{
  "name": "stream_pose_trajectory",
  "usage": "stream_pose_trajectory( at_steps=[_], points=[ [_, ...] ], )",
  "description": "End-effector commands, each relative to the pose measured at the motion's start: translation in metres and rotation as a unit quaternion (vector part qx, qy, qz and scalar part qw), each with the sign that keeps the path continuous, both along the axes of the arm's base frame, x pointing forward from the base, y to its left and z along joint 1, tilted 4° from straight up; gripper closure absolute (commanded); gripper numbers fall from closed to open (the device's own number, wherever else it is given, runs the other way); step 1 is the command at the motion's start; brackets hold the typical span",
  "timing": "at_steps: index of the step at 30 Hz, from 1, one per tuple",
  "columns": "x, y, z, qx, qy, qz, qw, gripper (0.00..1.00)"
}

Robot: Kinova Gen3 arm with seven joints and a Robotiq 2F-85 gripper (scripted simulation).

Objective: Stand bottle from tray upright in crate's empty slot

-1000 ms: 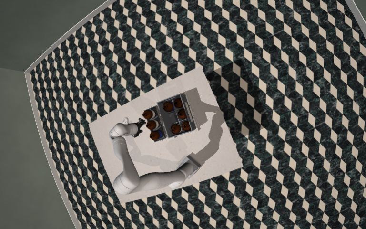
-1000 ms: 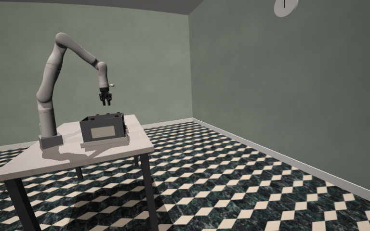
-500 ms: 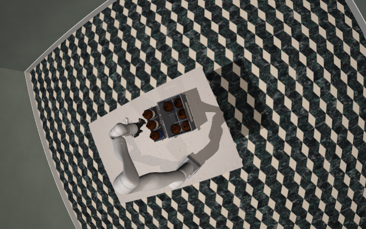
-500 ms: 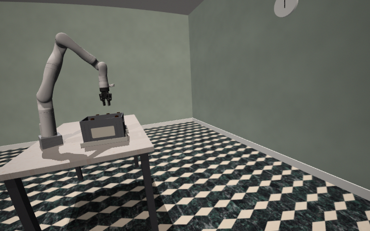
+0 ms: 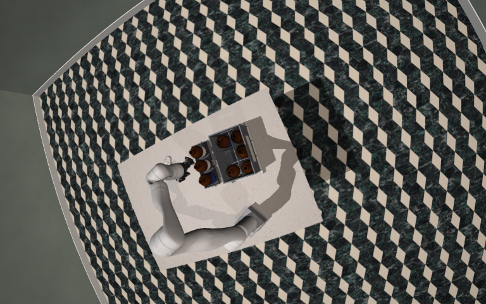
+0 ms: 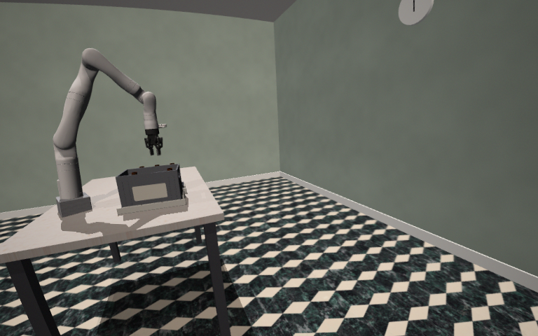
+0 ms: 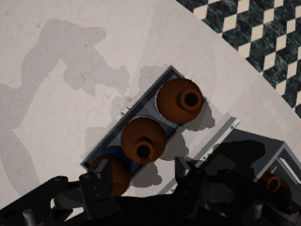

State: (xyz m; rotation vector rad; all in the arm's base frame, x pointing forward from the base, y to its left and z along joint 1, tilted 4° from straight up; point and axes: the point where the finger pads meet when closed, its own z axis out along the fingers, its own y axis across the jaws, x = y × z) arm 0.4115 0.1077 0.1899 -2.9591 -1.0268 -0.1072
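1. Look at the middle bottle (image 5: 201,166) (image 7: 142,132) in the tray (image 7: 151,101) — standing upright, with long axis nearly along the downward reach of the end effector (image 5: 186,169) (image 6: 155,153) (image 7: 143,168).
2. See it below the fingertips, and a little ahead of the space between them in the wrist view; so probably a small sideways correction first, then lowering.
3. Opened more than halfway, not fully; holding nothing, touching no bottle.
4. Afterwards, carry across to the empty slot (image 5: 225,156) of the crate (image 5: 217,161) (image 6: 127,194) — beyond the tray from the end effector.

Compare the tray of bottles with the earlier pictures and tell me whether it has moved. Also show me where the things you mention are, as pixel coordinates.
No; in the top view, the tray (image 5: 216,183) (image 7: 130,110) sits at the same place beside the crate (image 5: 221,175) (image 7: 283,143), with no visible shift.
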Motion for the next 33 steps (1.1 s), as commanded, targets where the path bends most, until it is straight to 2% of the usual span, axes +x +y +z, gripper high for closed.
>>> stream_pose_trajectory(
  at_steps=[1, 13, 33],
  points=[
    [0.0, 0.0, -0.003, 0.0, 0.001, 0.0, 1.0, 0.36],
    [0.001, 0.0, -0.02, 0.0, 0.001, 0.0, 1.0, 0.36],
    [0.002, 0.001, -0.035, 0.0, 0.001, 0.0, 1.0, 0.36]
  ],
)
